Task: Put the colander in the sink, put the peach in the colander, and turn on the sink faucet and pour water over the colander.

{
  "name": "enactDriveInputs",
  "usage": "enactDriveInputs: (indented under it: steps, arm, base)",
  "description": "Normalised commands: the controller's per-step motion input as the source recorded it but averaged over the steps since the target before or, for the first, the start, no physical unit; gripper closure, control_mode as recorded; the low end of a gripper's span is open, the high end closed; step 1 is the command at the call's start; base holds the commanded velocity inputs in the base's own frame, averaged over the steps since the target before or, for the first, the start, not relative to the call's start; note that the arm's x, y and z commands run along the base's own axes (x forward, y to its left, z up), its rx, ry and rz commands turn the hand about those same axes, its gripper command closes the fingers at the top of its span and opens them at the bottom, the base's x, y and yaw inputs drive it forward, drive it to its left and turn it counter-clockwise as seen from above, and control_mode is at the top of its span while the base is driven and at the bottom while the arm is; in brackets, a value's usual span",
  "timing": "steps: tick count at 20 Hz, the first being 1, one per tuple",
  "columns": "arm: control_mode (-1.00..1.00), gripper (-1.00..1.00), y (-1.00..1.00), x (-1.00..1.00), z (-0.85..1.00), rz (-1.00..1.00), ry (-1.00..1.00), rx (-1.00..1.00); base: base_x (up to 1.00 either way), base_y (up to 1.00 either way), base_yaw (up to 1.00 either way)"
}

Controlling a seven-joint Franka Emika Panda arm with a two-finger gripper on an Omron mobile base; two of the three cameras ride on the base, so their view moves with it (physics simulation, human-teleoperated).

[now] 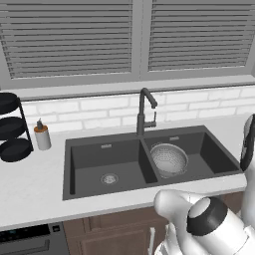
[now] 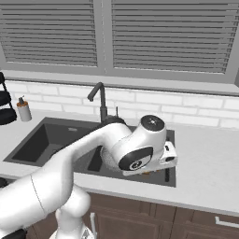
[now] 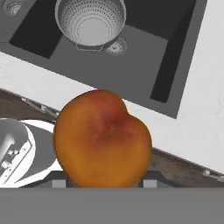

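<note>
1. Large dark grey double-basin sink (image 1: 104, 147) set in the white desk (image 1: 35, 184); round silver-grey perforated metal colander (image 1: 169, 159) sits upright in the right basin, nothing inside it; left basin holds only its round metal drain (image 1: 109, 178).
2. Hand view: colander (image 3: 91, 21) near the basin's drain, rim just beside it; whether they touch, cannot tell.
3. Small round orange peach (image 3: 103, 140) with a reddish blush fills the lower middle of the hand view, pinched in the hand (image 3: 103, 183); the finger tips are mostly hidden behind the fruit; peach is held over the front edge of the desk, well apart from the colander.
4. Right base view: white arm reaches forward low in front of the sink; the hand (image 2: 156, 170) sits at the sink's front right rim; the arm hides most of the right basin there.
5. Tall dark grey gooseneck faucet (image 1: 144, 112) stands behind the divider between the basins.
6. Left of the sink: grey soap bottle with orange cap (image 1: 42, 135) on the desk; black stacked round racks (image 1: 12, 128) beside it; white tile wall and slatted window blinds (image 1: 69, 37) behind.
</note>
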Motion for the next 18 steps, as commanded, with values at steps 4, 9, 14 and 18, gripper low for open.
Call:
enactDriveInputs:
  steps: [4,9,14,18]
  arm:
    - [-1.00,1.00,0.90,0.01,0.26,0.16,0.14,0.00]
    - [-1.00,1.00,0.83,0.08,0.19,0.17,0.13,0.04]
    - [-1.00,1.00,0.59,0.33,0.10,0.19,0.16,0.13]
    - [-1.00,1.00,0.40,0.45,0.00,0.17,0.13,0.19]
  base:
    - [0.00,0.00,0.00]
    - [0.00,0.00,0.00]
    - [0.00,0.00,0.00]
    - [0.00,0.00,0.00]
